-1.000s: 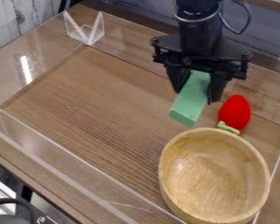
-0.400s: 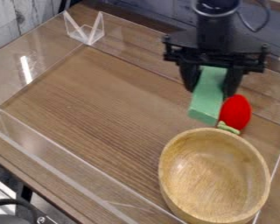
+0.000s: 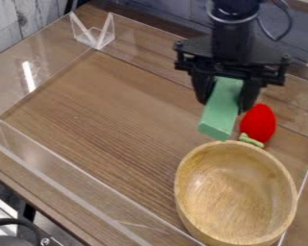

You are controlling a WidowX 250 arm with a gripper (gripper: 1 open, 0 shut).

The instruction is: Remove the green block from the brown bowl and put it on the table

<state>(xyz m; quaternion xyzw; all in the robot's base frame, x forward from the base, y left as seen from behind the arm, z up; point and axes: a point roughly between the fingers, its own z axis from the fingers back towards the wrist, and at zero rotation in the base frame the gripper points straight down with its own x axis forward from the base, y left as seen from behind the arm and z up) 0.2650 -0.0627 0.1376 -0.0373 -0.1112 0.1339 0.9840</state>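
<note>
Seemingly claw (image 3: 229, 88) gripping flat green block (image 3: 222, 109), grainy wooden bowl (image 3: 235, 199) empty

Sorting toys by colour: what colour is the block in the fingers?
Bright green block, clearest in the camera view.

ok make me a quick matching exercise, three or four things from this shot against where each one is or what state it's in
Things:
1. green block
2. brown bowl
3. red strawberry toy
4. claw

States:
A. empty, near the front right
B. closed on something, pointing down
C. held tilted above the table
D. resting on the table just beyond the bowl's rim

Pairs: 1-C, 2-A, 3-D, 4-B
</note>
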